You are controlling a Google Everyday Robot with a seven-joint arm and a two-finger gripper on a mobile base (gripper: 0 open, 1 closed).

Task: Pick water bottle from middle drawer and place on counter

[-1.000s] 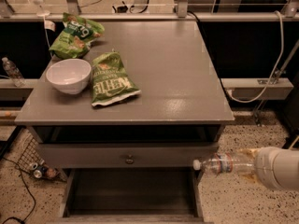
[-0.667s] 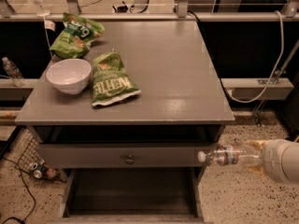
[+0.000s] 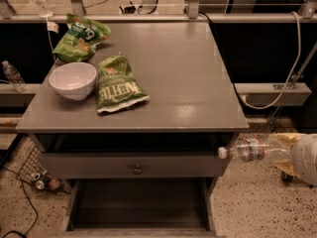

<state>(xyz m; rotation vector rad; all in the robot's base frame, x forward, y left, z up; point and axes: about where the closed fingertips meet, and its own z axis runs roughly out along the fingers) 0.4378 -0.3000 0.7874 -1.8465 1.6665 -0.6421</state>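
Observation:
The water bottle (image 3: 250, 148) is clear with a white cap and lies level in the air, cap pointing left, just right of the cabinet and a little below the counter (image 3: 188, 73). My gripper (image 3: 271, 150) comes in from the right edge and is shut on the bottle's body. Its pale fingers (image 3: 280, 142) wrap the rear half of the bottle. The middle drawer (image 3: 74, 207) is pulled out at the bottom of the view, and its dark floor is bare.
On the counter's left part stand a white bowl (image 3: 73, 80) and two green snack bags (image 3: 118, 85) (image 3: 80, 36). A shut drawer front with a knob (image 3: 137, 170) sits above the open drawer. Another clear bottle (image 3: 12, 76) stands at far left. Cans (image 3: 42, 181) lie on the floor.
My gripper has moved up and to the right with the bottle, lifting it from beside the drawer front to just under counter height.

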